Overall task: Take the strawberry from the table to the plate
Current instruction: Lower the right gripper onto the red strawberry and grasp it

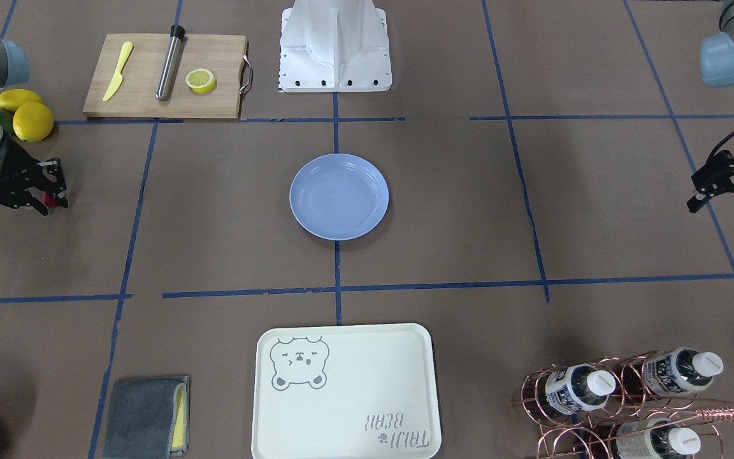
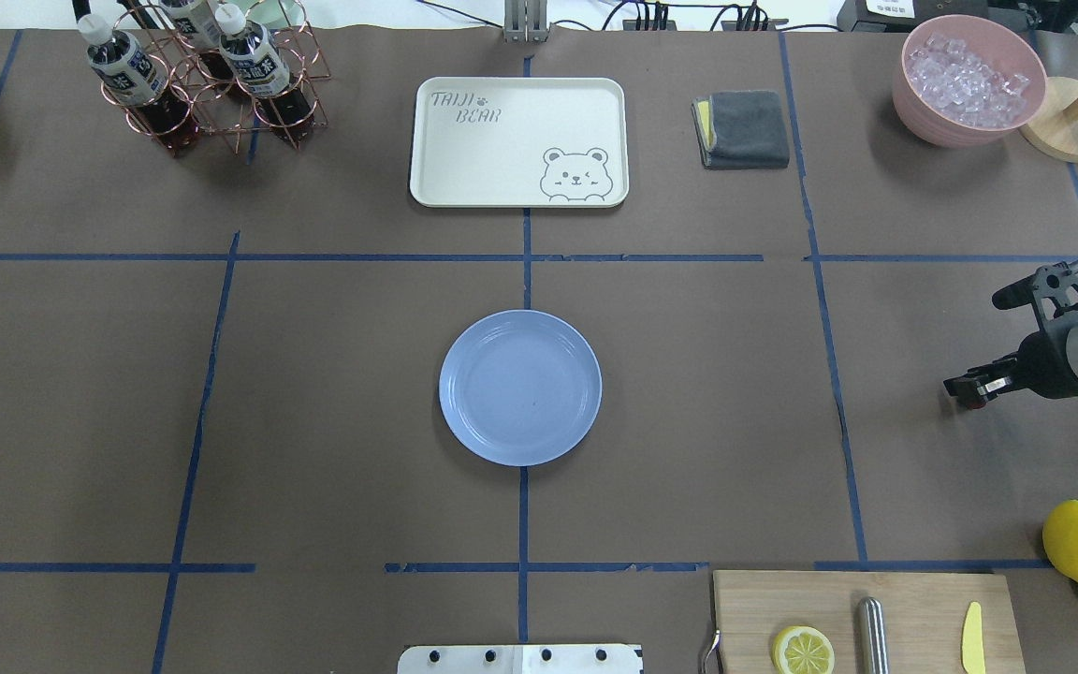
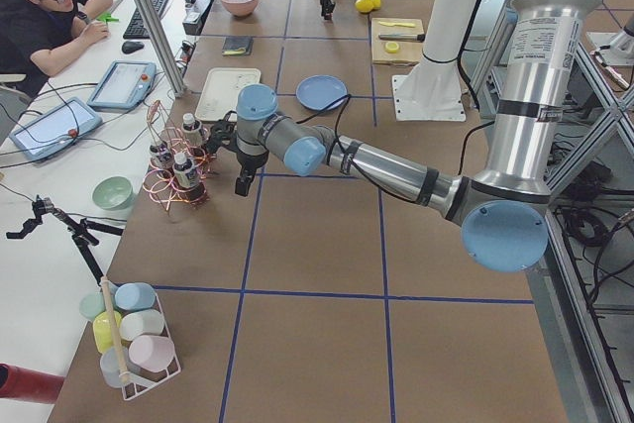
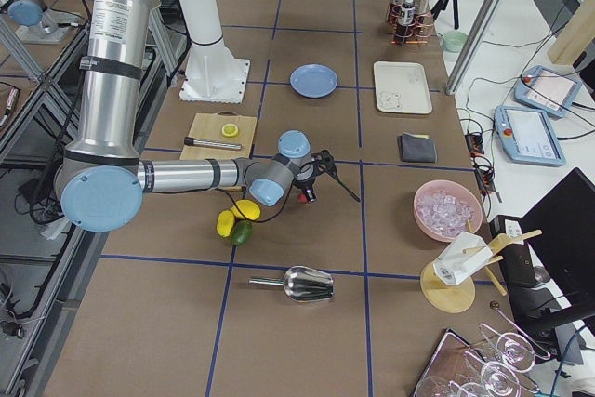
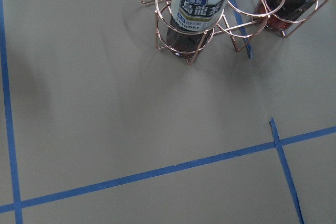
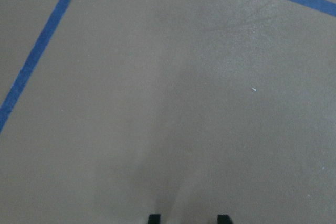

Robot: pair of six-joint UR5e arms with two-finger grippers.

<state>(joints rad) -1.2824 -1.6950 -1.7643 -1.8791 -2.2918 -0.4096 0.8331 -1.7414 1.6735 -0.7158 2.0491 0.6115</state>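
Observation:
The strawberry [image 1: 49,201] shows as a small dark red bit between the fingers of my right gripper [image 1: 52,205], low over the brown-paper table [image 1: 227,210] near the lemons. The fingers stand partly open, not shut on the berry. In the overhead view the same red spot [image 2: 980,396] sits at that gripper's tip [image 2: 968,388], far right of the plate. The right wrist view shows only two fingertips [image 6: 154,217] at its bottom edge and bare paper. The pale blue plate [image 1: 339,196] lies empty at the table's centre. My left gripper [image 1: 722,213] hangs open and empty at the opposite side.
Two lemons [image 1: 26,115] lie just behind the right gripper. A cutting board [image 1: 214,95] carries a lemon half, a yellow knife and a metal rod. A bear tray [image 1: 345,392], a grey cloth [image 1: 147,414], a copper bottle rack [image 1: 628,401] and an ice bowl [image 2: 969,80] line the operators' side.

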